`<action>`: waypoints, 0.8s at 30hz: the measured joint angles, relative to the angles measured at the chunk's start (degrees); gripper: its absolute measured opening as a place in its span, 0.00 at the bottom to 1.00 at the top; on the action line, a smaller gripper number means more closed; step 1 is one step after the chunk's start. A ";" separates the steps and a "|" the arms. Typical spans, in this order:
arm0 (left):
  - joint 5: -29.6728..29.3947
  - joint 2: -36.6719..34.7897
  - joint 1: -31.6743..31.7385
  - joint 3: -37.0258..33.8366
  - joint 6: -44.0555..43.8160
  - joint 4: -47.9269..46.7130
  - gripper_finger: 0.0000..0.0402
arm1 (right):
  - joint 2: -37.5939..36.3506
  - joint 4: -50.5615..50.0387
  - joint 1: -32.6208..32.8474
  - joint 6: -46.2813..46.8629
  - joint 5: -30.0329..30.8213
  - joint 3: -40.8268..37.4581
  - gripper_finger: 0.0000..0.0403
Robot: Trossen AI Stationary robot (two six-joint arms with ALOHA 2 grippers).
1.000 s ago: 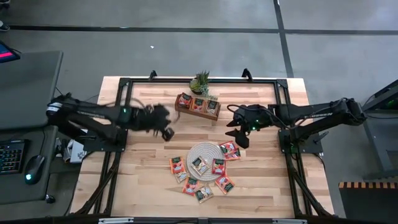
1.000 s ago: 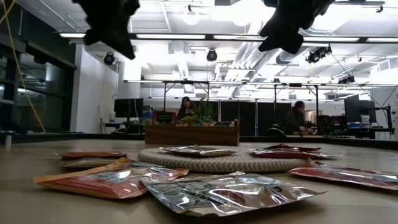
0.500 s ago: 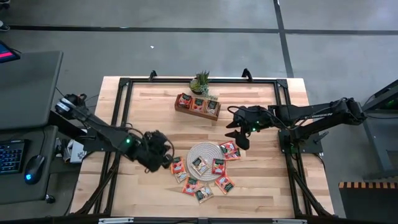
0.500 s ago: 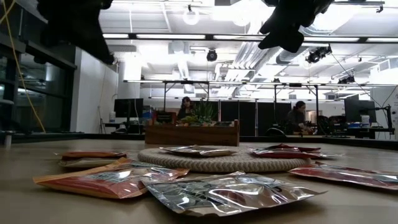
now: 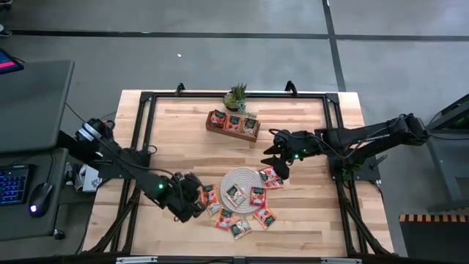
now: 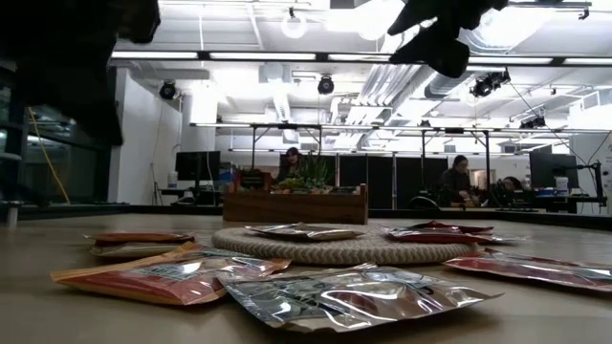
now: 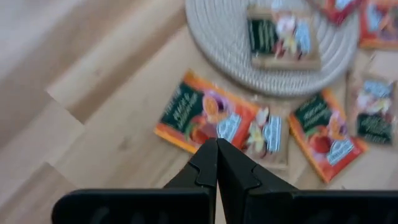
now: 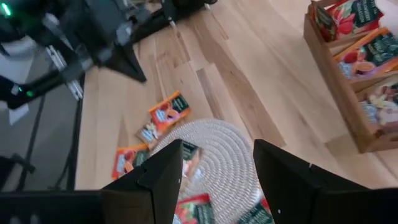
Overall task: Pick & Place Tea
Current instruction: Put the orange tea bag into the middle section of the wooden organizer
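Small flat orange-red tea sachets [image 5: 233, 207] scattered on and around round whitish woven mat [image 5: 244, 180], near-centre of wooden table [image 5: 176, 125]. Left gripper [image 5: 196, 206] just left of them, fingers pressed together, empty. Right gripper [image 5: 277, 163] above mat's far-right edge, fingers spread, empty.

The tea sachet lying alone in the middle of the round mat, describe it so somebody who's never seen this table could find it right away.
Start at the round whitish woven mat near the table's front centre. The sachet lies flat on the mat's middle. Unlike the orange-red sachets around it, it is pale beige with a dark green patch, and it sits wholly on the mat.
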 joint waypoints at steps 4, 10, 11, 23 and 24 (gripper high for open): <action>3.15 2.60 0.22 0.07 -2.36 1.11 0.00 | 2.95 5.00 1.85 3.14 0.56 0.00 0.48; 4.16 4.71 0.20 0.02 -8.70 1.70 0.00 | 10.37 15.84 3.89 6.91 0.03 -0.02 0.48; 4.67 4.71 0.20 0.02 -9.40 1.79 0.00 | 11.71 17.74 4.02 7.63 -0.22 -0.02 0.48; 4.46 4.71 0.20 0.02 -24.48 2.39 0.00 | 21.20 29.75 3.48 9.34 -5.50 -0.03 0.48; 3.80 4.71 0.20 0.02 -25.65 2.84 0.00 | 21.59 29.89 3.41 8.74 -5.88 -0.02 0.48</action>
